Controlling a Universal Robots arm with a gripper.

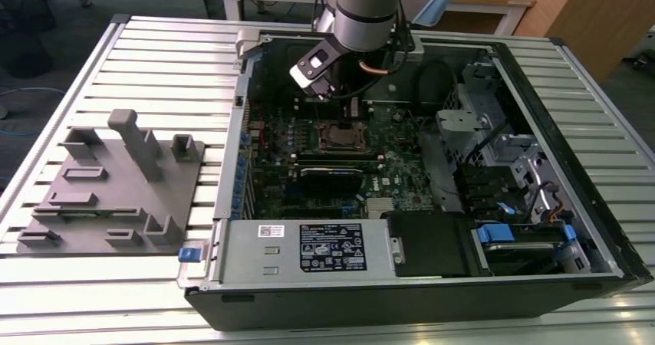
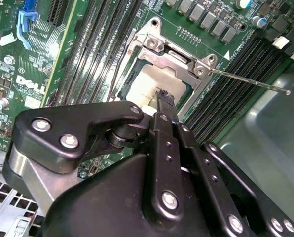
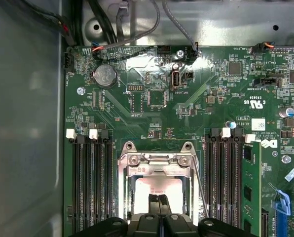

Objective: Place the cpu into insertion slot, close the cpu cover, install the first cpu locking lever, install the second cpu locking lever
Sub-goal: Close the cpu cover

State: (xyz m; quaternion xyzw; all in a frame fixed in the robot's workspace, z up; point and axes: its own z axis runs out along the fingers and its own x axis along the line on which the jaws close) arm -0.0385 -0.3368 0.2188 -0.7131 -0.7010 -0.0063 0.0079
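The cpu lies in the insertion slot, its pale metal top showing through the window of the cpu cover. The cover lies flat over the chip, so the slot's contact field is hidden. My gripper is shut with nothing between its fingers. Its tips hover over the chip's middle. One thin wire locking lever sticks out free from the socket's corner. Another lever runs along the socket's opposite side. In the exterior view the socket sits mid-board, with the gripper just above it.
Black memory slots flank the socket on both sides. A long black card lies nearer the front of the case. Cables hang at the back, beside the drive cage. A grey fixture plate stands on the table outside the case.
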